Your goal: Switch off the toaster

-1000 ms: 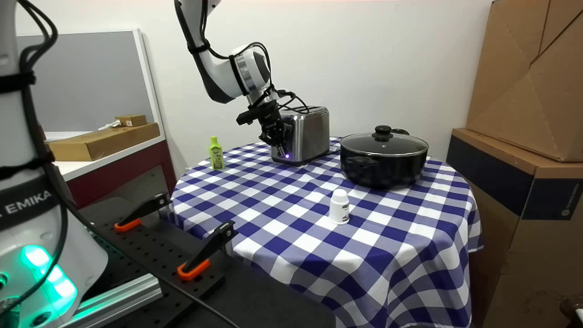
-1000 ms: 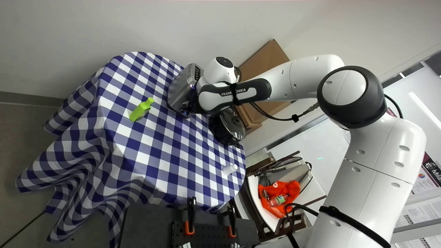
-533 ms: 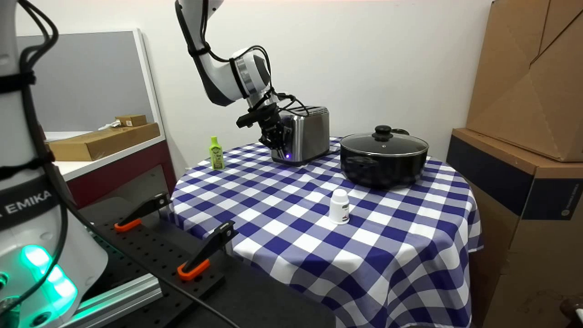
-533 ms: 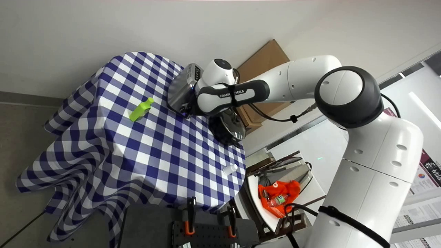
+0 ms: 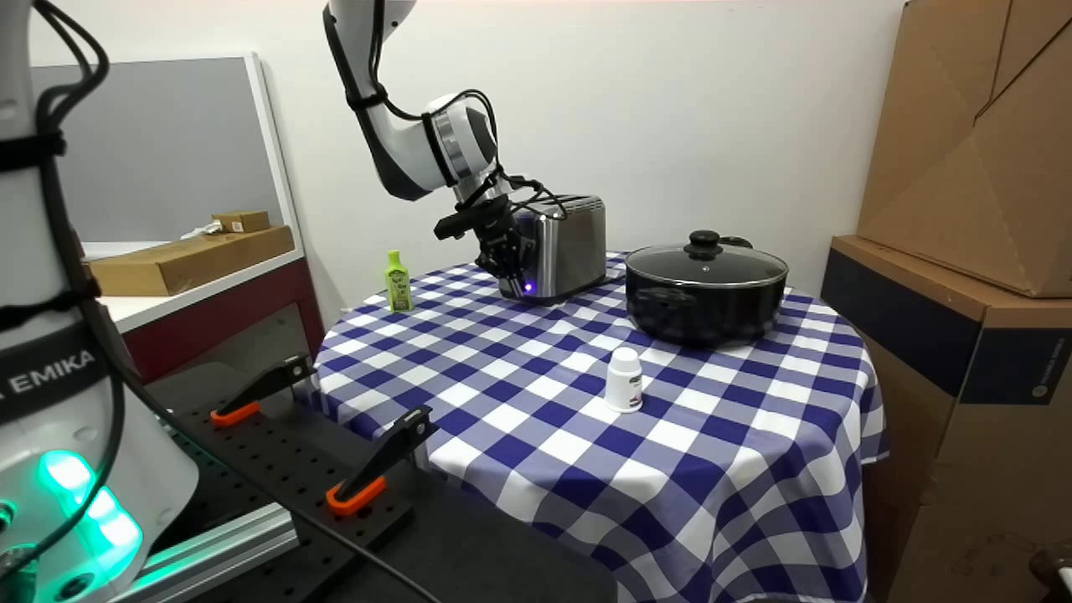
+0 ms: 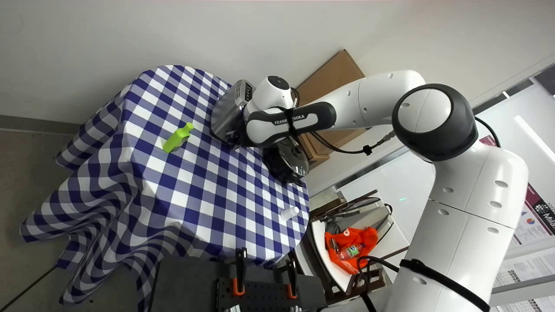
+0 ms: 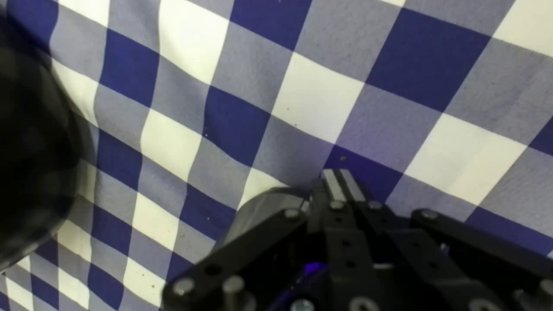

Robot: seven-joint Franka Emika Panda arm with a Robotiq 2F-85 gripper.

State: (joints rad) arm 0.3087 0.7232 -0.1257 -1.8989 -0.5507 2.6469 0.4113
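Observation:
The toaster is a boxy silver-metal one that stands on the checked cloth in both exterior views [image 5: 576, 247] [image 6: 225, 113]. Its dark end panel faces my gripper and is largely hidden by it. In the wrist view a rounded metal side of the toaster [image 7: 259, 211] shows beside my fingers. My gripper [image 7: 344, 175] is shut, with its two pads together and nothing between them. In an exterior view it points down at the toaster's end, fingertips [image 5: 517, 286] low near the base. A purple light glows beside the fingertips. I cannot tell whether they touch the toaster.
A black lidded pot [image 5: 706, 289] stands beside the toaster, and its dark side [image 7: 34, 151] shows in the wrist view. A green bottle [image 5: 398, 283] and a white bottle [image 5: 624, 381] stand on the checked tablecloth [image 5: 502, 368]. A wall is behind the table.
The arm and gripper have moved slightly down along the toaster's end. The purple light shows less in an exterior view. The toaster, pot and bottles have not moved.

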